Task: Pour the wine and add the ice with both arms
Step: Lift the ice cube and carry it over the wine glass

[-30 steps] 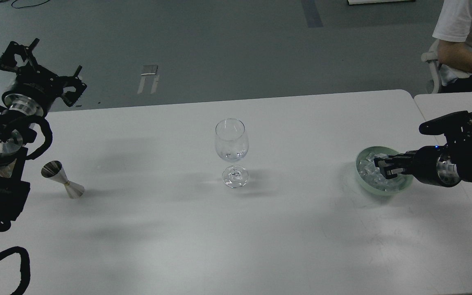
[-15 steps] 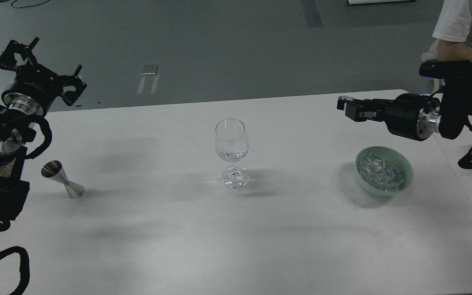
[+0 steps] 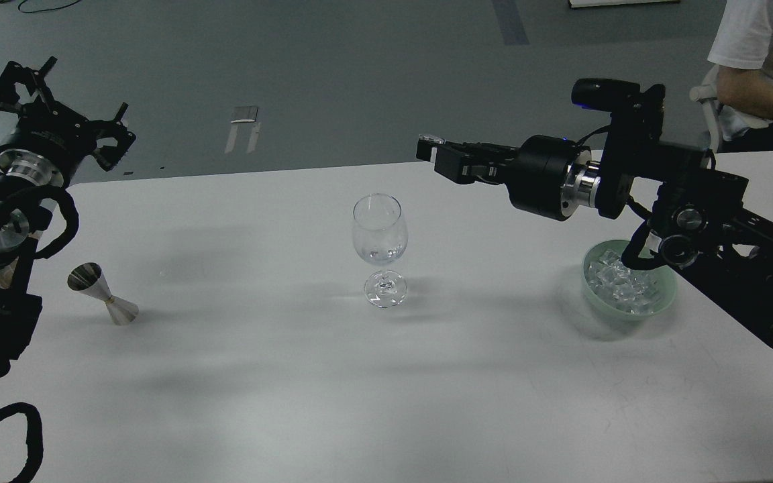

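Observation:
A clear wine glass [image 3: 379, 231] stands upright mid-table with a little clear wine [image 3: 380, 255] at the bottom of its bowl. A pale green bowl [image 3: 661, 295] at the right holds a heap of clear ice cubes [image 3: 618, 278]. My right gripper [image 3: 431, 149] hangs in the air up and to the right of the glass rim, apart from it, shut on a small clear ice cube [image 3: 432, 139]. My left gripper [image 3: 64, 100] is raised at the far left with its fingers spread open and empty.
A steel jigger [image 3: 101, 294] stands upright near the table's left edge, below my left arm. My right arm crosses above the ice bowl. A seated person in a white shirt [image 3: 762, 47] is at the back right.
My right gripper rose out of the ice bowl with a cube and swung left toward the glass. My left arm barely moved. The glass and jigger have not moved.

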Available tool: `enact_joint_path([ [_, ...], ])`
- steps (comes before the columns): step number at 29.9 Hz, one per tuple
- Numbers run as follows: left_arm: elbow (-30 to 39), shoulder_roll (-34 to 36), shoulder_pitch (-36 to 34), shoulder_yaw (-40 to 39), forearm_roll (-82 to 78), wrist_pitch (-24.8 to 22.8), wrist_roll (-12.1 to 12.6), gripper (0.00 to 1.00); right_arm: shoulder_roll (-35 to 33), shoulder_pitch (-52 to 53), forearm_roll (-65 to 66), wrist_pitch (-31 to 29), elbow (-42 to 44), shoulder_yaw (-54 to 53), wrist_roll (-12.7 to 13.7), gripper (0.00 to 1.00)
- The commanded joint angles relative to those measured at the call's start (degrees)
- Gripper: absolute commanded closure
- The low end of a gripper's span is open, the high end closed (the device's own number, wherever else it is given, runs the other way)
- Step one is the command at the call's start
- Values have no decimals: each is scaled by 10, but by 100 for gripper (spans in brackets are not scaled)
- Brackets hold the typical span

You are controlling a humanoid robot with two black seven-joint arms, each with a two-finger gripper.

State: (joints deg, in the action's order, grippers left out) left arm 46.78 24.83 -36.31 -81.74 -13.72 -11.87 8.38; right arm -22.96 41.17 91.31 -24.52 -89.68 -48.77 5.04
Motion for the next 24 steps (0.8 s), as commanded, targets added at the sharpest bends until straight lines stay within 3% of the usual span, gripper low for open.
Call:
enact_joint_path([
  [1,0,-3,0,1,0,0,-1,1,21,6,1,0,1,3,9,100],
  [6,0,-4,-1,2,0,0,-1,1,37,6,1,-1,4,5,27,100],
  [24,0,-1,0,-2,1,0,-1,1,68,28,8,1,40,40,31,100],
])
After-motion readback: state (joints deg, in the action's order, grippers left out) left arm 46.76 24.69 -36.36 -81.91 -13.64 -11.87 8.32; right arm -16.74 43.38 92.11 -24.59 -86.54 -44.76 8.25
